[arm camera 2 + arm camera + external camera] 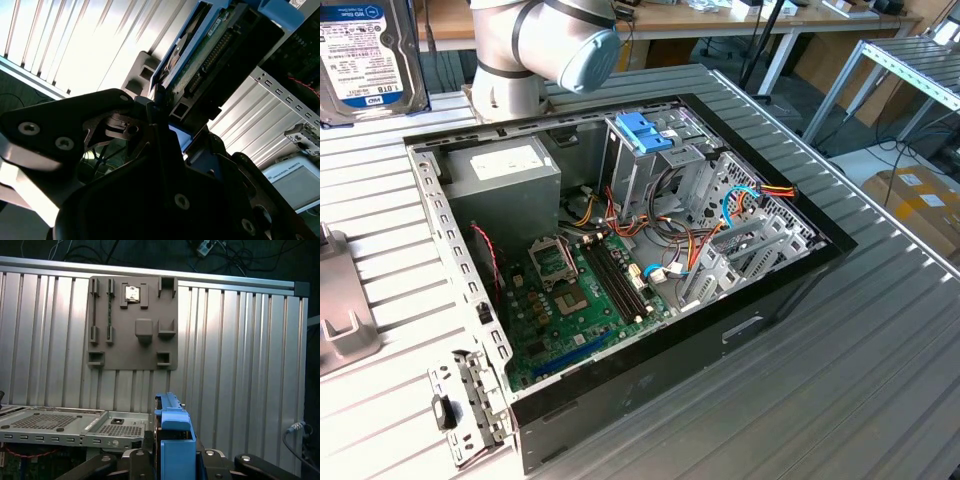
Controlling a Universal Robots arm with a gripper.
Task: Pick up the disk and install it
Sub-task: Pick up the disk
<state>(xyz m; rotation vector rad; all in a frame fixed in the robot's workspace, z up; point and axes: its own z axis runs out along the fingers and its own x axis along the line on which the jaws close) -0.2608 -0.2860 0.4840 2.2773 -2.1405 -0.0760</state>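
Disk: hanging aloft at the exterior view's far left, well apart from the open computer case. Gripper: jaws clamping its blue-railed sides. Step, apparently: carrying it over. Installing is likely calling for rails aligning with the drive cage.

The disk stood upright at the exterior view's upper left corner, its white label with blue top band facing the camera. In the first wrist view it sat edge-on, blue rail outward, clamped in the gripper.
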